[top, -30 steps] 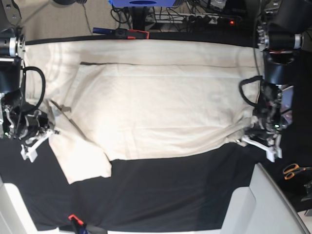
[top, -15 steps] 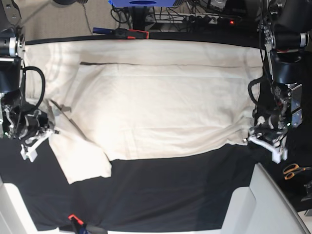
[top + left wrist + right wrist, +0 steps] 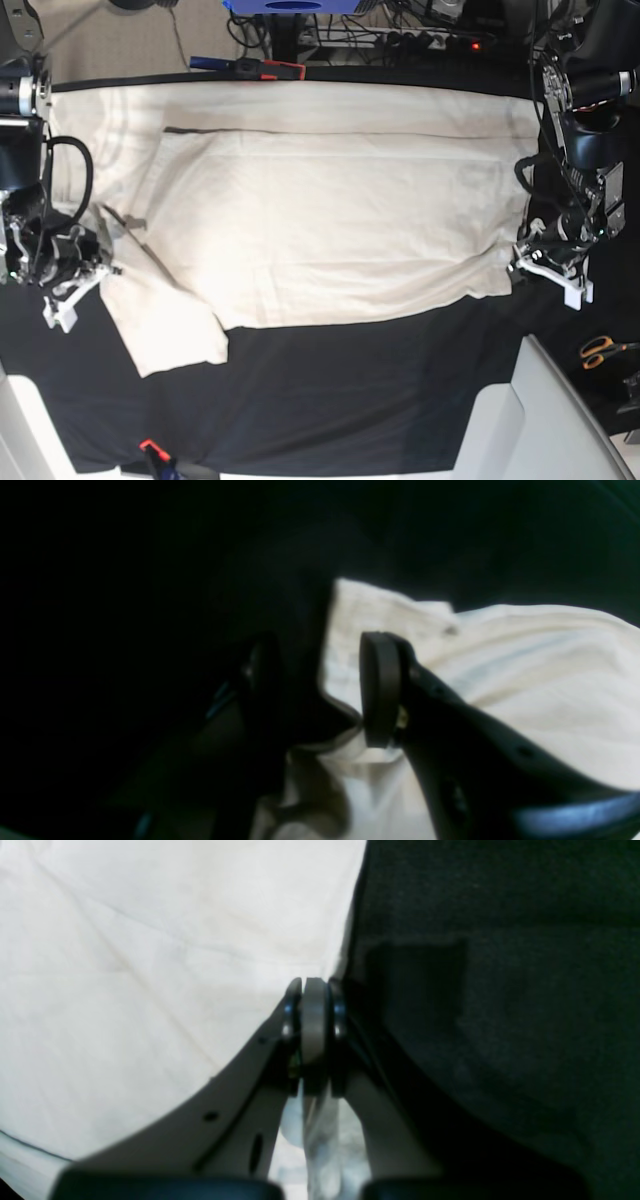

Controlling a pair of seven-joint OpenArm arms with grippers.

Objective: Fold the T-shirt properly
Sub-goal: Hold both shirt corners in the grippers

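The cream T-shirt [image 3: 320, 220] lies spread flat across the black tablecloth [image 3: 360, 400], with one sleeve [image 3: 165, 325] reaching toward the front left. My left gripper [image 3: 548, 268] is at the shirt's right lower corner. In the left wrist view it [image 3: 320, 690] is open, and a bunched corner of the shirt [image 3: 500, 680] lies between and behind its fingers [image 3: 380, 690]. My right gripper [image 3: 72, 285] is at the shirt's left edge. In the right wrist view it [image 3: 313, 1025] is shut, with the edge of the shirt [image 3: 150, 965] pinched between the pads.
Orange-handled scissors [image 3: 602, 349] lie at the right edge. A white panel [image 3: 545, 420] stands at the front right. Clamps [image 3: 268, 68] hold the tablecloth at the back, and an orange one [image 3: 150, 447] at the front. Cables and a power strip [image 3: 420, 38] lie behind the table.
My left gripper has moved right and slightly back, and the shirt's bunched right lower corner has drawn out flatter. The right arm has not moved.
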